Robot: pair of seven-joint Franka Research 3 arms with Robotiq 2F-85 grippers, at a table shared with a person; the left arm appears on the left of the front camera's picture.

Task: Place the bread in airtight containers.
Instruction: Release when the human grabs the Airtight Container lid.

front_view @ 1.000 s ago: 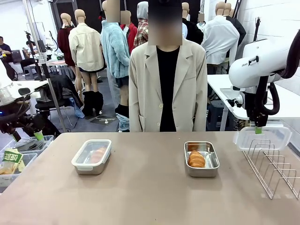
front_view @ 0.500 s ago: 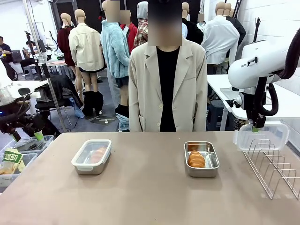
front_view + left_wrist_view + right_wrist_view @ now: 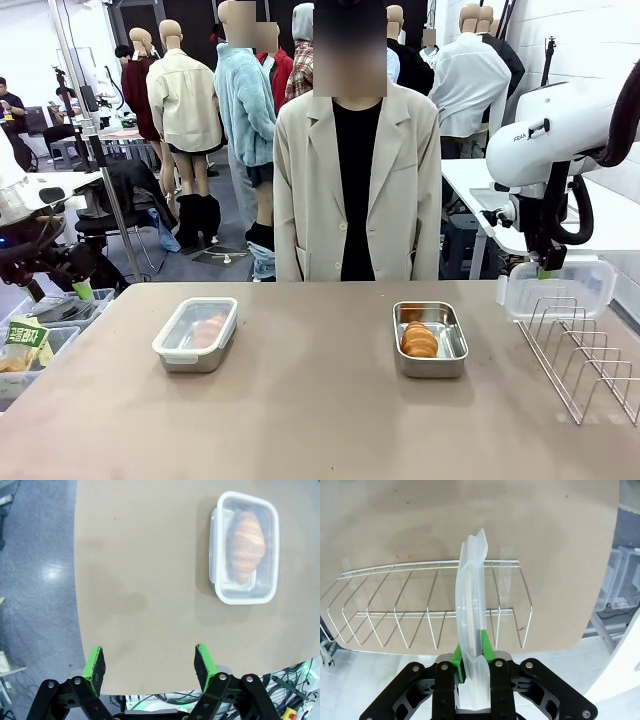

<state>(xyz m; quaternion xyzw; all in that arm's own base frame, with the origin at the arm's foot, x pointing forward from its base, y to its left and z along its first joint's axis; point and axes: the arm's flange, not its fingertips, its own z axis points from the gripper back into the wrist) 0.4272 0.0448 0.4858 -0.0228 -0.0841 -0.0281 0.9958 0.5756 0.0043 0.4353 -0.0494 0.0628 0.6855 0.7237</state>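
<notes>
A lidded airtight container (image 3: 195,334) stands on the table's left with a piece of bread (image 3: 245,547) inside it. At centre right, a second airtight container (image 3: 430,340) stands open, and bread (image 3: 419,340) lies in it. My right gripper (image 3: 546,270) is shut on a clear plastic lid (image 3: 560,288), which it holds on edge in the wire rack (image 3: 585,355). The right wrist view shows that lid (image 3: 470,600) upright between my fingers (image 3: 485,647). My left gripper (image 3: 150,662) hangs open over the table's left edge, with nothing between its pads.
A person (image 3: 358,180) in a beige jacket stands at the table's far side, hands out of sight. Plastic bins (image 3: 45,330) with a green packet sit off the left edge. The wire rack takes up the table's right end.
My right gripper has closed onto the clear lid. The left arm and both containers have not moved.
</notes>
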